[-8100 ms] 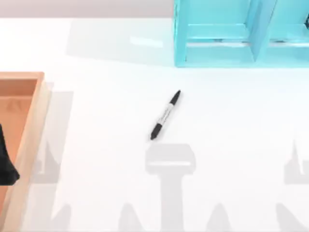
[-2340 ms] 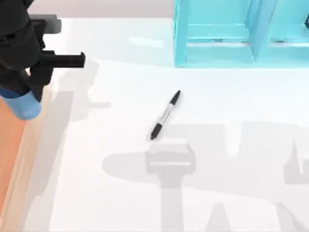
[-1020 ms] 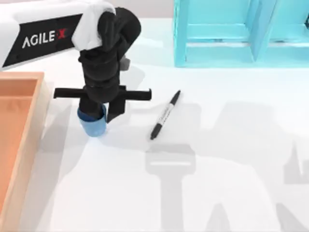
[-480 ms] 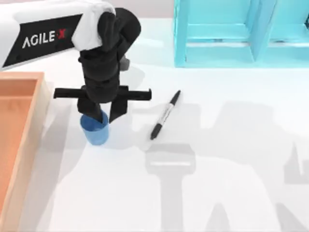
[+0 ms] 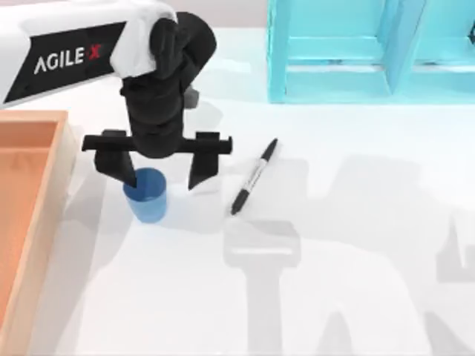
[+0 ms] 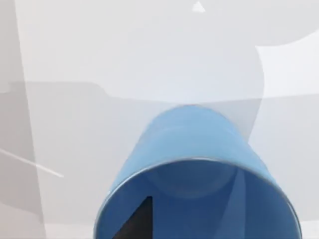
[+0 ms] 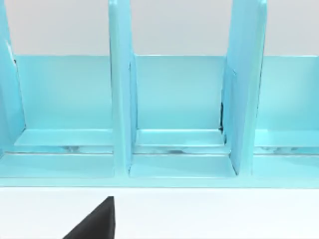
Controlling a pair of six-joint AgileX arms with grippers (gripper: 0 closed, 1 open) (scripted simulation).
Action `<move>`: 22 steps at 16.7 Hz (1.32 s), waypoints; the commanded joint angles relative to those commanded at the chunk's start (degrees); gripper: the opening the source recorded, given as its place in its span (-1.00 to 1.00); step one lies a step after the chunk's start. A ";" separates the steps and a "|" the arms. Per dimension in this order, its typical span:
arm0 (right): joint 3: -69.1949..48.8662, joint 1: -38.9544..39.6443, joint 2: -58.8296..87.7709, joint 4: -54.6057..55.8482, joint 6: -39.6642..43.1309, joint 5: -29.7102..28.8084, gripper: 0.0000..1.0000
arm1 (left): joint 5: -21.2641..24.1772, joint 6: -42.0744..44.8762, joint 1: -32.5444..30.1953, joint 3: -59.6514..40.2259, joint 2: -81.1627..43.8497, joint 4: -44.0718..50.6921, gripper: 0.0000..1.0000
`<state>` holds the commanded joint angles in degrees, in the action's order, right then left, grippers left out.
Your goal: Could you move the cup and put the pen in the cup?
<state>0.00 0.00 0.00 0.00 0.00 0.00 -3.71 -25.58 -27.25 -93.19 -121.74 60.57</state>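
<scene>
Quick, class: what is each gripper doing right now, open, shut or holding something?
Left gripper: open, fingers spread, one at the rim of the small blue cylindrical cup, which stands on the table.
Right gripper: cannot be told.

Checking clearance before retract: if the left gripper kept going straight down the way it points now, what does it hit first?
Likely the cup: it stands upright under the open left gripper, one finger over its rim. Otherwise the table.

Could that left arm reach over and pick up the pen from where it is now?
Probably yes. The left claw is open above the blue cup, and the pen lies flat on bare table just to its right, with nothing between them.
</scene>
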 joint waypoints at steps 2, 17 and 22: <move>0.00 0.00 0.00 0.00 0.00 0.00 1.00 | 0.00 0.00 0.00 0.00 0.00 0.00 1.00; 0.00 0.00 0.00 0.00 0.00 0.00 1.00 | -0.01 -0.35 -0.53 -20.55 -2.07 19.09 1.00; 0.00 0.00 0.00 0.00 0.00 0.00 1.00 | 0.03 -0.28 -0.46 -35.49 -2.09 33.34 1.00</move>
<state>0.00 0.00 0.00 0.00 0.00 0.00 -3.69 -25.87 -27.71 -128.69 -123.83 93.91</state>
